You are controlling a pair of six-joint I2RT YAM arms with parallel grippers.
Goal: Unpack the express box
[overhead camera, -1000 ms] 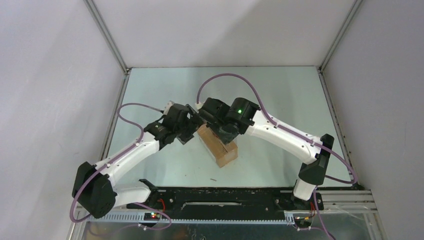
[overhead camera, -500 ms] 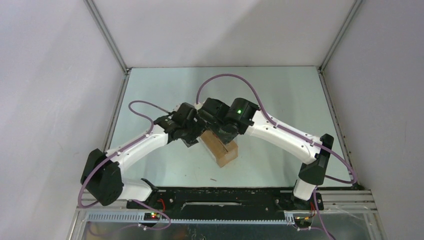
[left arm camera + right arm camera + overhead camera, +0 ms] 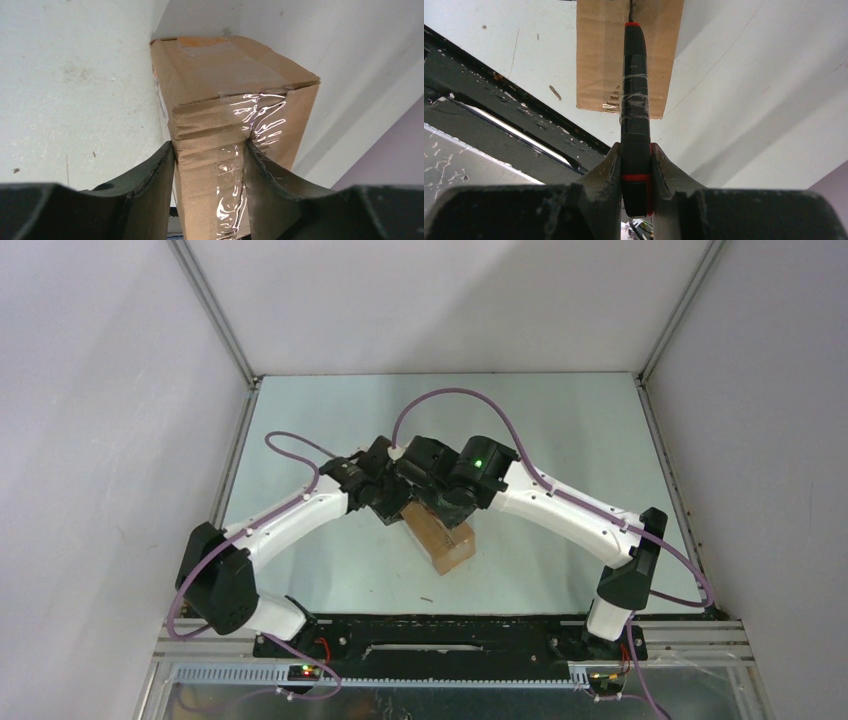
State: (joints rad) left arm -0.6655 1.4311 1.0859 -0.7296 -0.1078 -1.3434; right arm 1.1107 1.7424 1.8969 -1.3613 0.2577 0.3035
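The express box (image 3: 446,540), a small brown carton with clear tape, lies slantwise on the table between both arms. In the left wrist view only the left part of its taped end (image 3: 225,85) sits between my left gripper's (image 3: 209,150) fingers, one at the box's left side and the other on the taped seam, and the cardboard is creased. In the top view the left gripper (image 3: 393,508) is at the box's far left end. My right gripper (image 3: 636,150) is shut on a red-and-black utility knife (image 3: 635,90), whose tip reaches over the box top (image 3: 599,60). From above, the right gripper (image 3: 447,504) hangs over the box's far end.
The black base rail (image 3: 440,635) runs along the near table edge, also seen in the right wrist view as the black base rail (image 3: 499,110). White enclosure walls with metal posts (image 3: 215,315) close in the table. Purple cables (image 3: 450,395) loop above both wrists.
My left arm has swung right to the box's end and its jaws have narrowed from wide open onto the carton. The right arm, the knife and the box have stayed put.
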